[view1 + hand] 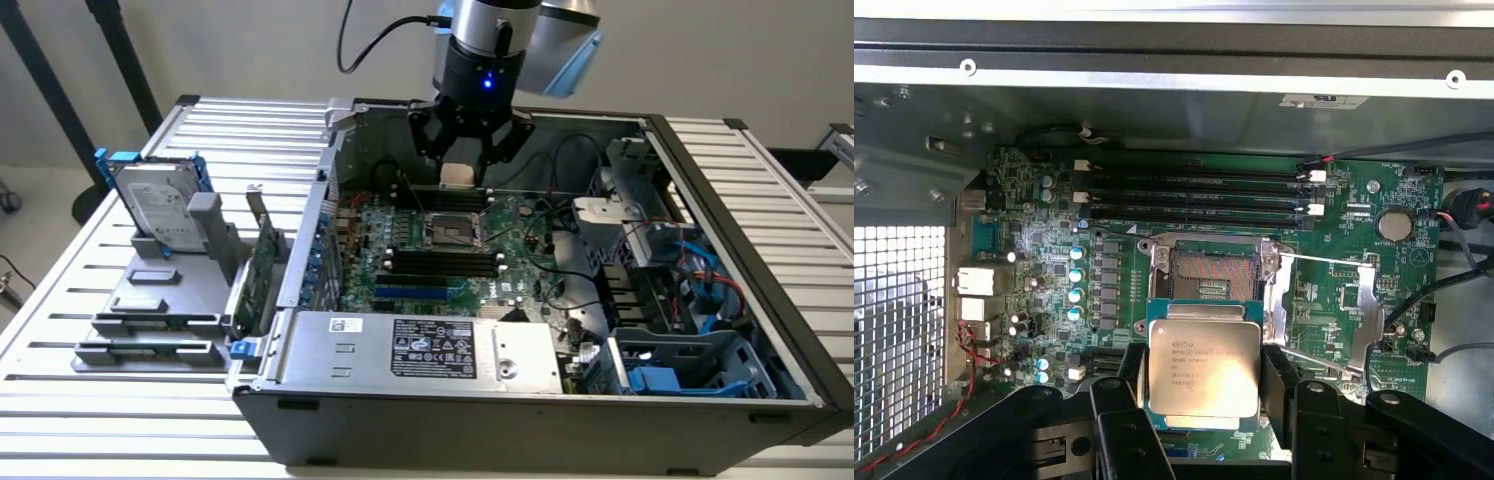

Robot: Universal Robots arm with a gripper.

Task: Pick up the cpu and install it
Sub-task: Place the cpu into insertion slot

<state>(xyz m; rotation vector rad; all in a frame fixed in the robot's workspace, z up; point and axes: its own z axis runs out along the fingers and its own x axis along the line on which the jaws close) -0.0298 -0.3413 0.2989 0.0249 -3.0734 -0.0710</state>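
The black pincer [463, 162] pinches the small square cpu with the silvery-grey metal top [1204, 365] by two opposite edges. It hangs over the green motherboard [514, 262] inside the open grey computer case [534, 400]. The open square socket [1209, 268] is near, the chip not yet seated. Good placement likely means holding the chip level, squared to the socket, without scraping the contacts.

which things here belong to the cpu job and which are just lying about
In the job: cpu, held in the gripper; empty socket.
Lying about: hard drive; green card; power supply.
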